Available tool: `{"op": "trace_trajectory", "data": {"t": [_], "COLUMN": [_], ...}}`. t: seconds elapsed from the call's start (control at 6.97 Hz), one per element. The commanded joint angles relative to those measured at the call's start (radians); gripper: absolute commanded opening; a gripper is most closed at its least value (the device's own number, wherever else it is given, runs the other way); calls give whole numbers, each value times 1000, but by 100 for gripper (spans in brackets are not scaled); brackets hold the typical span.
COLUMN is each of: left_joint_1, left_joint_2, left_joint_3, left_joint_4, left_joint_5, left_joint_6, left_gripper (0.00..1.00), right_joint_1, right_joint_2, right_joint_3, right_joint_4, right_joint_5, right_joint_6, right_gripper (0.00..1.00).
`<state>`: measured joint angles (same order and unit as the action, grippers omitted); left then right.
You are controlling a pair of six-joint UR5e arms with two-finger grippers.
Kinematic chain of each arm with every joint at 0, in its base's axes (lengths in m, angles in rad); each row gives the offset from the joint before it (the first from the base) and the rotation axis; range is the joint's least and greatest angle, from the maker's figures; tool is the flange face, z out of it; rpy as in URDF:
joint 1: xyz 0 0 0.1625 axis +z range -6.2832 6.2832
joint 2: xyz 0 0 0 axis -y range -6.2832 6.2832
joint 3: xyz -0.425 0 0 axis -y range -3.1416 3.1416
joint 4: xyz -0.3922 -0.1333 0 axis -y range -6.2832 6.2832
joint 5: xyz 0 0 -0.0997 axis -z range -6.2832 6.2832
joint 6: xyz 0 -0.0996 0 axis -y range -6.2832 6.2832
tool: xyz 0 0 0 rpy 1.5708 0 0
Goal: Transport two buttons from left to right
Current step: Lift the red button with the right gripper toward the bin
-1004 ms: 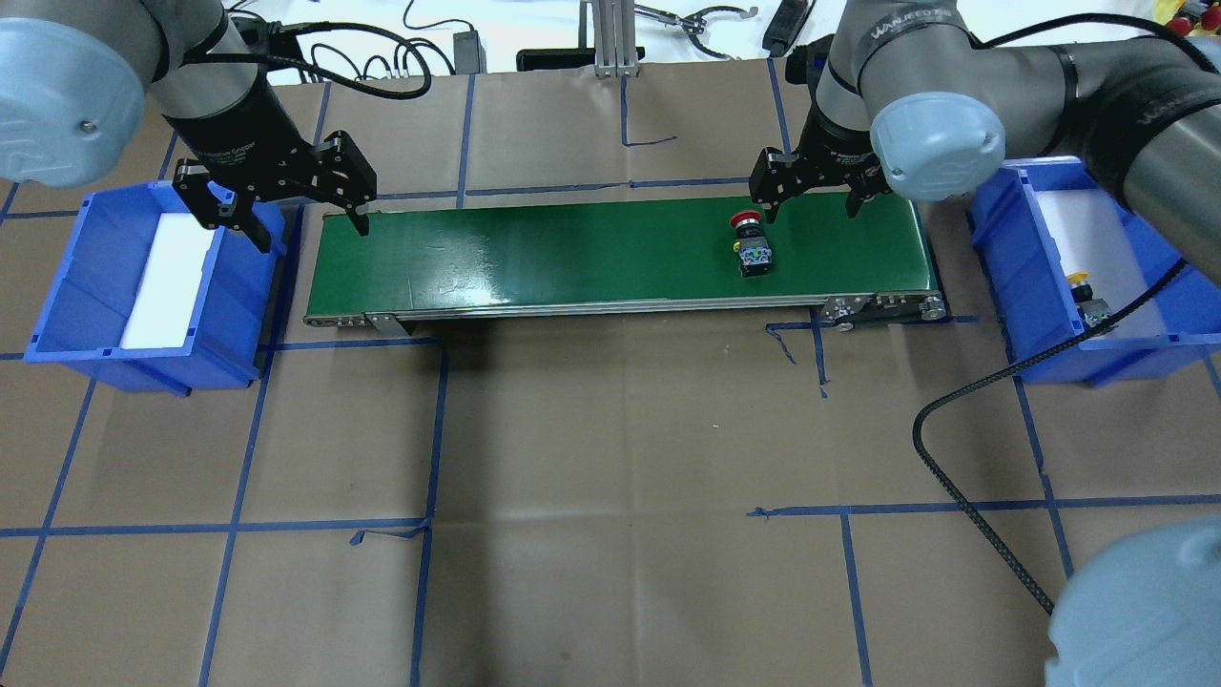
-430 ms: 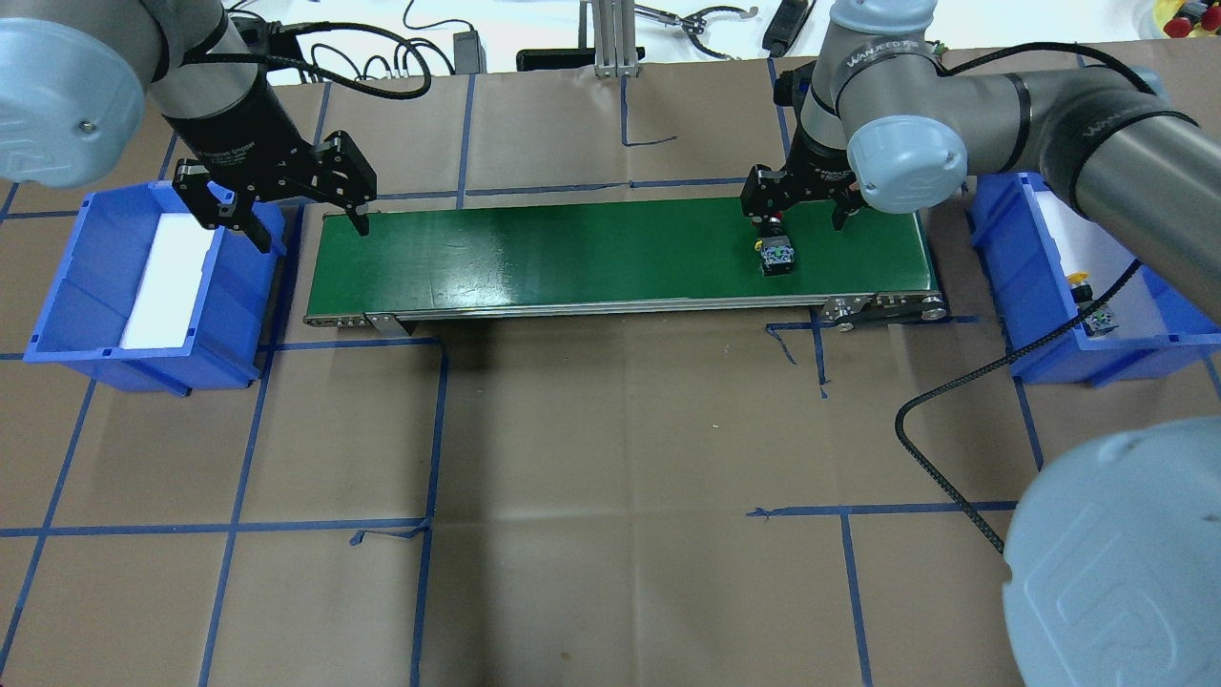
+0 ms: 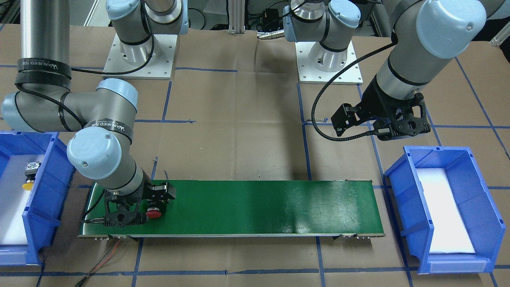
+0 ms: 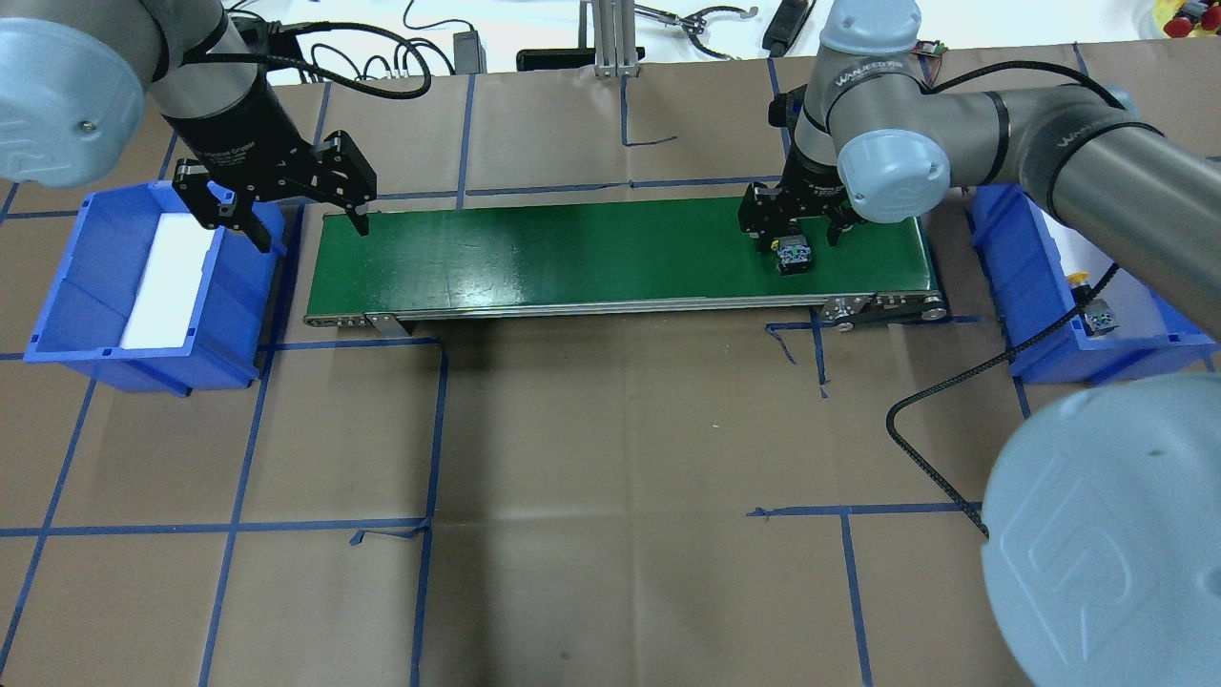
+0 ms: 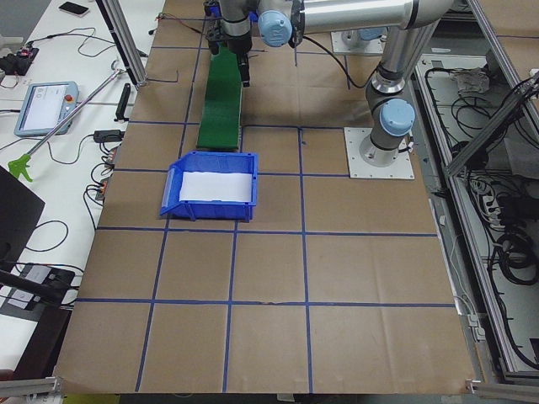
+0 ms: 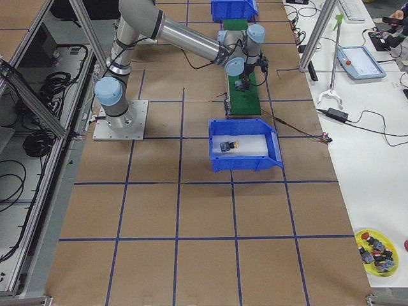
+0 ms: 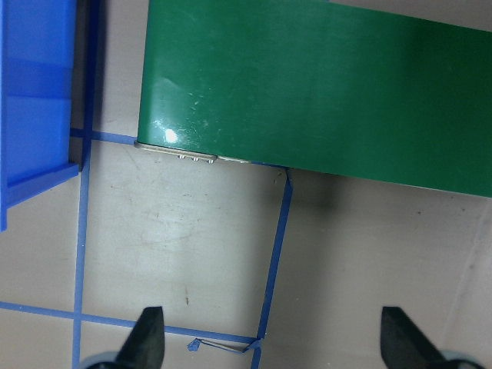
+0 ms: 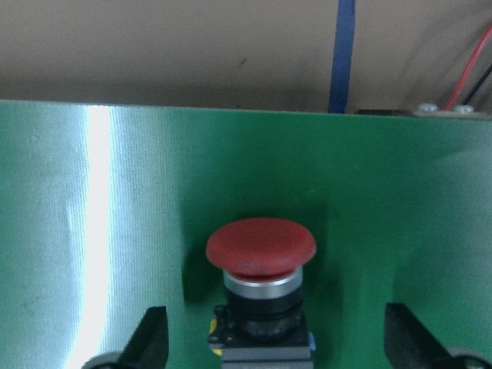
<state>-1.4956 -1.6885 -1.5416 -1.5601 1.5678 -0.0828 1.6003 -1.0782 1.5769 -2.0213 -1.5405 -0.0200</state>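
right gripper (image 4: 799, 233) wide open, astride red button (image 8: 261, 247) w/ black body, lying on belt (image 4: 572, 253); left gripper (image 4: 313, 236) open, empty

This is my robot lab, a test cell. Around the belt (image 4: 572, 253) the table is covered in brown paper (image 4: 610, 458) marked off with blue tape (image 4: 191, 528). Behind the belt my two arms (image 3: 398, 75) stand bolted to white plates (image 3: 163, 59), and a blue bin (image 3: 402, 199) sits at each end of it. Across the belt from the arms runs a white bench (image 6: 382, 191) with my pendant (image 6: 360, 62) and an aluminium post (image 6: 315, 35). A tangle of cables (image 5: 509, 248) lies behind the arms.
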Motion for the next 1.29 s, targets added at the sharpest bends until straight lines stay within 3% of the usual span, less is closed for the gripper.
{"op": "trace_trajectory", "data": {"t": [0.0, 0.14, 0.29, 0.57, 0.86, 1.15], "left_joint_1": [0, 0, 0, 0, 0, 0], "left_joint_2": [1, 1, 1, 1, 1, 1], "left_joint_3": [0, 0, 0, 0, 0, 0], "left_joint_4": [0, 0, 0, 0, 0, 0], "left_joint_5": [0, 0, 0, 0, 0, 0], "left_joint_6": [0, 0, 0, 0, 0, 0], "left_gripper": [100, 100, 100, 100, 100, 100], "right_joint_1": [0, -2, -5, -25, -116, -256], "right_joint_2": [0, -8, -12, -61, -142, -149], "right_joint_3": [5, 5, 3, -5, -14, -172], "right_joint_4": [15, 19, 16, 13, 50, 128], "right_joint_5": [-4, -6, -16, -23, -18, -17], "right_joint_6": [-6, -20, -56, -110, -145, -248], "right_gripper": [46, 14, 6, 4, 4, 4]}}
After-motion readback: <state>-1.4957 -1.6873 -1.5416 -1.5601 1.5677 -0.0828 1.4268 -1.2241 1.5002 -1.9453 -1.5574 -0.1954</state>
